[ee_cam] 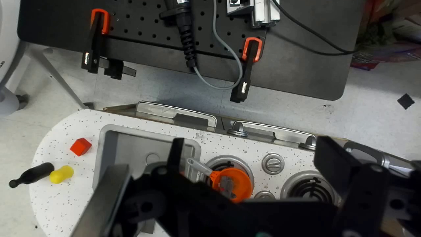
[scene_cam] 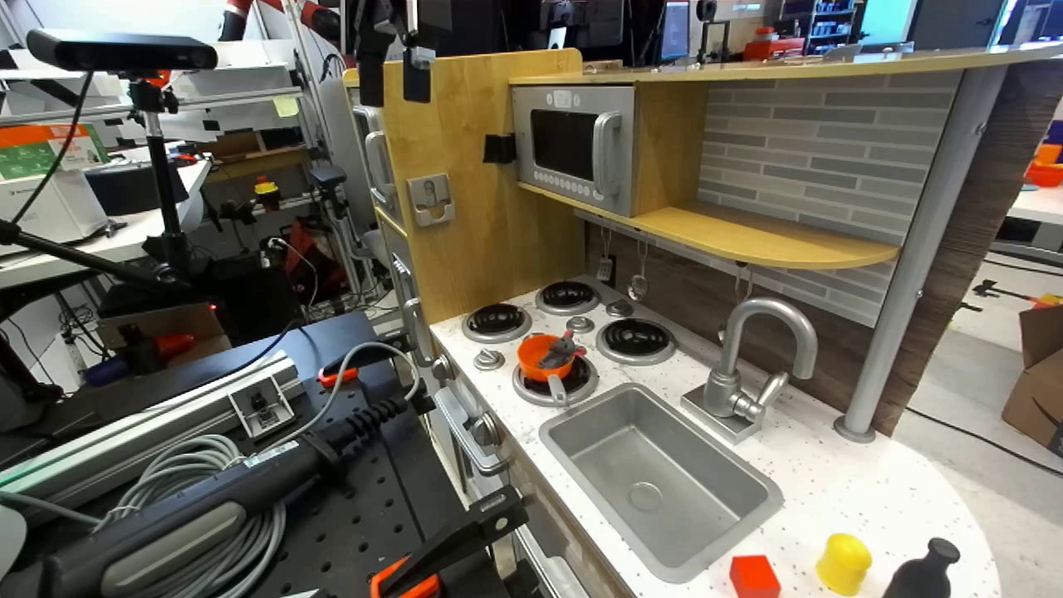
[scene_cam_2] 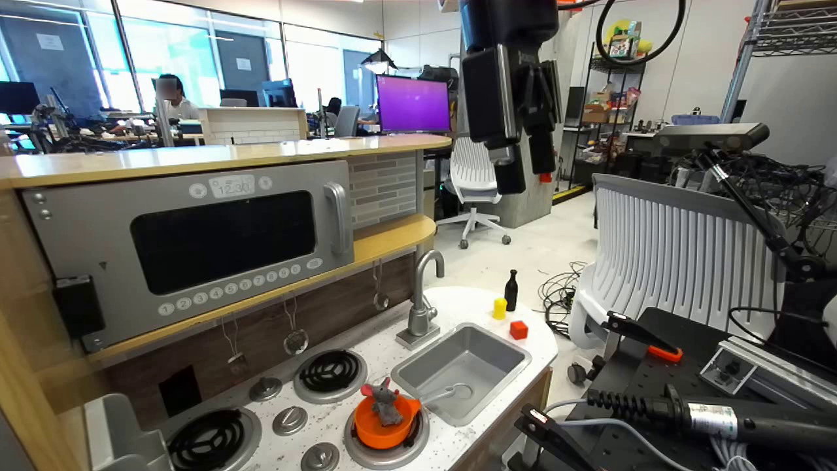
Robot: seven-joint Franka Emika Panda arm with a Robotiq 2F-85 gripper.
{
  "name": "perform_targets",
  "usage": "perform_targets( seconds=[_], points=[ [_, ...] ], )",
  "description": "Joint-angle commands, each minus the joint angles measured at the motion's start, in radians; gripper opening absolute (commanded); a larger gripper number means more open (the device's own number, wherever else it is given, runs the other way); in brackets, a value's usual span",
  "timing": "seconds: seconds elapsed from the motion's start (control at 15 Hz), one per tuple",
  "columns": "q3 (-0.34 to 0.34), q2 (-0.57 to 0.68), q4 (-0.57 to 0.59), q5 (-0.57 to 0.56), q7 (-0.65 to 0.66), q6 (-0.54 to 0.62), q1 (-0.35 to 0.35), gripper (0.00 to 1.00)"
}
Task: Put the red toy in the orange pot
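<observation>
As gripper [scene_cam_2: 526, 163] hovers, red toy [scene_cam_2: 518, 330] lies lower, on ctr [scene_cam_2: 458, 301].

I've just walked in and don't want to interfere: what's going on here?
A robot arm is meant to put the red block into the orange pot. Right now its open gripper hangs above the toy kitchen, apparently holding nothing. The red block sits on the counter beside the sink; the orange pot is on a stove burner, a grey toy mouse in it.
</observation>
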Motion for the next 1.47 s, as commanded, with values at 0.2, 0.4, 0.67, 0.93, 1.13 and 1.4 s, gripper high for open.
perform_targets(
  seconds=[0.2, 0.4, 0.67, 0.93, 1.13, 1.4],
  points=[
    [-0.008, 0.001, 0.001, -0.001, 0.001, -0.001, 0.008, 1.00],
    [-0.010, 0.003, 0.001, 0.002, -0.008, 0.005, 0.008, 1.00],
    [-0.025, 0.017, -0.017, -0.011, -0.011, 0.102, -0.005, 1.00],
    [-0.058, 0.124, -0.048, -0.054, 0.008, 0.316, -0.039, 1.00],
    [-0.102, 0.285, -0.035, -0.099, 0.032, 0.455, -0.075, 1.00],
    [-0.178, 0.525, 0.037, -0.104, 0.041, 0.610, -0.098, 1.00]
  ],
)
